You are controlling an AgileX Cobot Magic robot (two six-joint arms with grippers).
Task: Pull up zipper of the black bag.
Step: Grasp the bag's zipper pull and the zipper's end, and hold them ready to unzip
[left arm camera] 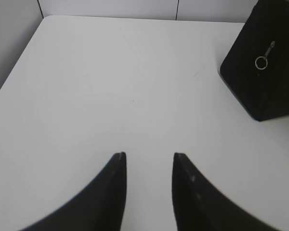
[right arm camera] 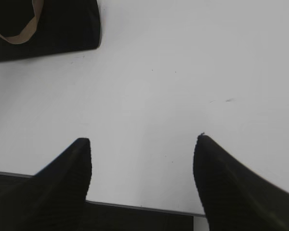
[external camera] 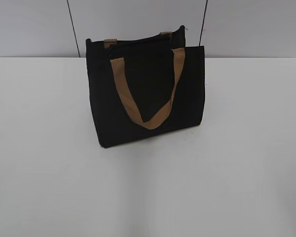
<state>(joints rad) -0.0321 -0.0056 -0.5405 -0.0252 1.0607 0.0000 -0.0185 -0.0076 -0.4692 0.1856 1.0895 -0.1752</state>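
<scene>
Both grippers sit released and empty: left gripper (left arm camera: 148, 159) parted narrowly, right gripper (right arm camera: 143, 142) spread wide, well short of the black bag (external camera: 149, 94). I'd guess the zipper (left arm camera: 264, 58) pull's ring hangs there for grabbing.

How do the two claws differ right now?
The left claw has its tips fairly close together, while the right claw is spread much wider. The left claw faces the end of the black bag where the zipper pull's ring hangs; the right claw sees only the bag's corner and a tan handle. Both are empty above the white table.
</scene>
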